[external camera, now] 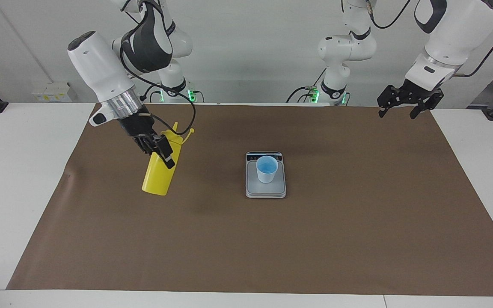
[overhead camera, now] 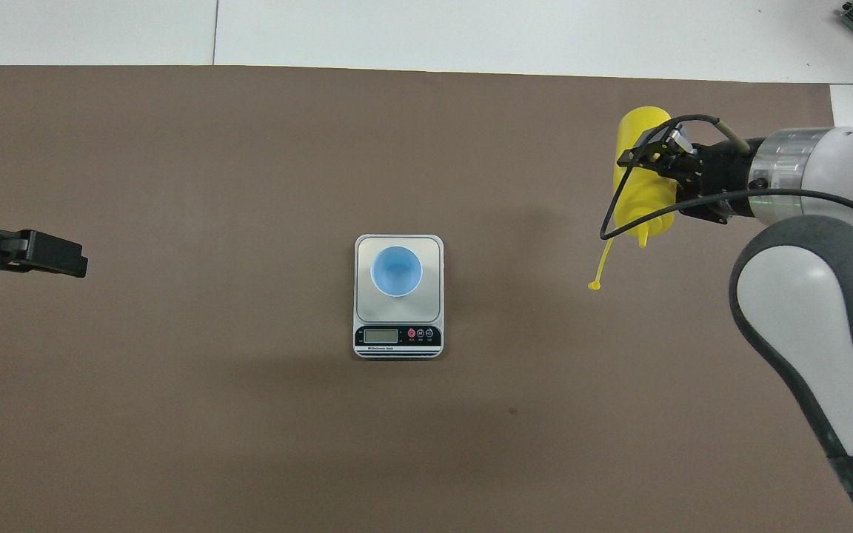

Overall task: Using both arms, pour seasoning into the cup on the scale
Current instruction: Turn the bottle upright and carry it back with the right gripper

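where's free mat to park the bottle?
Bare brown mat everywhere around the scale with the blue cup at centre. The right end effector holds the yellow squeeze bottle over open mat toward its end. The left end effector waits open at the other end. Only the scale is occupied.
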Controlling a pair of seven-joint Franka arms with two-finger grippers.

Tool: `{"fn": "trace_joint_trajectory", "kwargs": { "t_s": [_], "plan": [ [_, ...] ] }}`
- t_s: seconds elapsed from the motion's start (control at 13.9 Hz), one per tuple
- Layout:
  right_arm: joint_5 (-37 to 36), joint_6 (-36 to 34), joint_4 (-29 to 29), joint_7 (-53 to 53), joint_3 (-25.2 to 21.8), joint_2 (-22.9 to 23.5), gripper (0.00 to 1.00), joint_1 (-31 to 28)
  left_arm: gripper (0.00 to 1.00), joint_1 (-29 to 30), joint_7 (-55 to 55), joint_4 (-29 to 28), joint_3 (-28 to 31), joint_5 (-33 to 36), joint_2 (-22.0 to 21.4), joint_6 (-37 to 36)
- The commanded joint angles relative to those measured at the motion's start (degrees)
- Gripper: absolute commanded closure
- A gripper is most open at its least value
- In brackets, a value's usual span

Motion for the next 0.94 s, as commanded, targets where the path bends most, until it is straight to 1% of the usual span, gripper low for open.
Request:
{"fn": "trace_joint_trajectory", "kwargs": {
  "t_s": [0.0, 0.14, 0.43, 0.58, 0.72, 0.86],
  "plan": [
    [-1.5, -4.9, -1.3, 11.4, 0.6, -2.3, 1.00, -2.9, 0.00, 0.8, 0.5, -1.0, -0.5, 0.6, -1.3, -0.7],
    [-1.5, -7.0, -1.3, 20.2, 0.8, -2.4, 1.00, -4.8, 0.00, 0.8, 0.5, -1.0, -0.5, 0.6, -1.3, -0.7],
    [1.0, -12.9, -1.1, 28.4, 0.8, -0.9, 1.00, -8.6, 0.00, 0.8, 0.5, -1.0, -0.5, 0.6, -1.3, -0.7],
    [7.1, -14.4, -0.9, 31.4, 0.8, 0.5, 1.00, -11.4, 0.00, 0.8, 0.5, -1.0, -0.5, 0.6, -1.3, -0.7],
    [12.5, -16.5, -0.9, 31.5, 0.8, 2.4, 1.00, -14.1, 0.00, 0.8, 0.5, -1.0, -0.5, 0.6, -1.3, -0.7],
    [14.1, -17.5, -0.9, 31.7, 0.8, 3.9, 1.00, -15.6, 0.00, 0.8, 0.5, -1.0, -0.5, 0.6, -1.3, -0.7]
  ]
}}
